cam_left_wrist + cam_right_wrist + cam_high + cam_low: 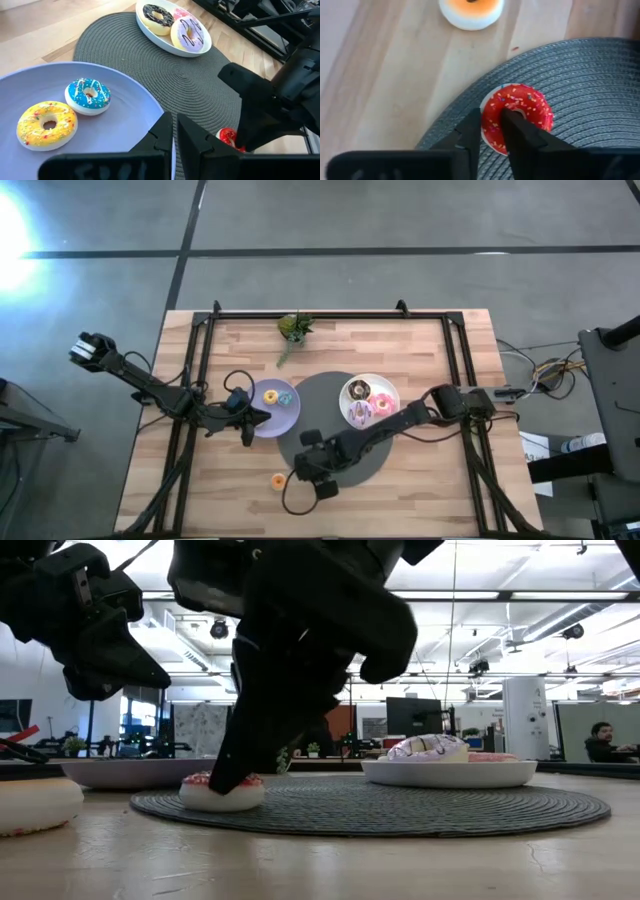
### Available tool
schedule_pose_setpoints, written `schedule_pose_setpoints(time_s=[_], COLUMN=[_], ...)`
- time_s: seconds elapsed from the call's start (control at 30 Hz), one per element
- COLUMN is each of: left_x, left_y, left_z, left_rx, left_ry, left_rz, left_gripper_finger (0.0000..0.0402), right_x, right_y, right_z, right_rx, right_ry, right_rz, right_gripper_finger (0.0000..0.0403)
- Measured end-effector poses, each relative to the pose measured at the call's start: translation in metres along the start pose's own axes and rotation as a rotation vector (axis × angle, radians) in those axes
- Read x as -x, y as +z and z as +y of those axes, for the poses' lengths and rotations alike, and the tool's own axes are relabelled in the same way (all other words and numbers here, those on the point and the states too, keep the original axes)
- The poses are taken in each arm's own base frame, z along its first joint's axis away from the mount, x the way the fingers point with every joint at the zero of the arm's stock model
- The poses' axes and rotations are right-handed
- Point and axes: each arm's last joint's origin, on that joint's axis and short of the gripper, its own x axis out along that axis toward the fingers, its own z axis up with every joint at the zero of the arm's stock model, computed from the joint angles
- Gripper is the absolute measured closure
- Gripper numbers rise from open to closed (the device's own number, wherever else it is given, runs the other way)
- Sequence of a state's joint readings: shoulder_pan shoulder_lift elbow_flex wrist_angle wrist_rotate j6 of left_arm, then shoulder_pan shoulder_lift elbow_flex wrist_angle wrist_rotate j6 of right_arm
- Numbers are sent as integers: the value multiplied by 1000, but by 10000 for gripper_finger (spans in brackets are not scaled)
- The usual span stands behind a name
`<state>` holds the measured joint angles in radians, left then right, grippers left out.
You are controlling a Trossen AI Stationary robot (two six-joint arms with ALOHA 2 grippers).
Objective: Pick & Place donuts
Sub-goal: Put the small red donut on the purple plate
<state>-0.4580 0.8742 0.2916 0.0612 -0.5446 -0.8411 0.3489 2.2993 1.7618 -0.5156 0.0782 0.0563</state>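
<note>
A red sprinkled donut lies flat on the round dark mat, close to the mat's near left edge; the low view shows the red donut still resting on the mat. My right gripper is closing on its ring from above. My left gripper hangs shut, holding nothing, over the near rim of the lavender plate, which carries a yellow donut and a blue donut. My right gripper is closing on one side of the red donut's ring, with one finger at the hole's edge and the other outside the rim. The fingers slant down from above, coming from the table's right. The donut sits flat on the mat.
A white plate with a dark-frosted donut and a pink-purple donut stands on the mat's far right. An orange donut lies on the bare wood left of the mat. A small green plant stands at the far edge.
</note>
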Motion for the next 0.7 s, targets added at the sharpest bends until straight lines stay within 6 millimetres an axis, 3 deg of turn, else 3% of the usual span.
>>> schedule_pose_setpoints(time_s=[0.27,0.4,0.53,0.7], left_x=[2,5,11,24], left_y=[8,18,31,48], left_z=[-7,-18,-29,-42], left_rx=[23,6,-28,-61], left_ry=[-16,-38,-19,48], left_rz=[-26,-38,-15,9], left_gripper_finger=[401,401,401,401], right_x=[0,18,50,58], right_y=[0,12,36,46], right_z=[-4,-12,-31,-74], right_rx=[20,12,-20,-43], right_ry=[-79,-147,-177,-236], right_rz=[9,-22,-122,-150], right_gripper_finger=[391,393,394,394])
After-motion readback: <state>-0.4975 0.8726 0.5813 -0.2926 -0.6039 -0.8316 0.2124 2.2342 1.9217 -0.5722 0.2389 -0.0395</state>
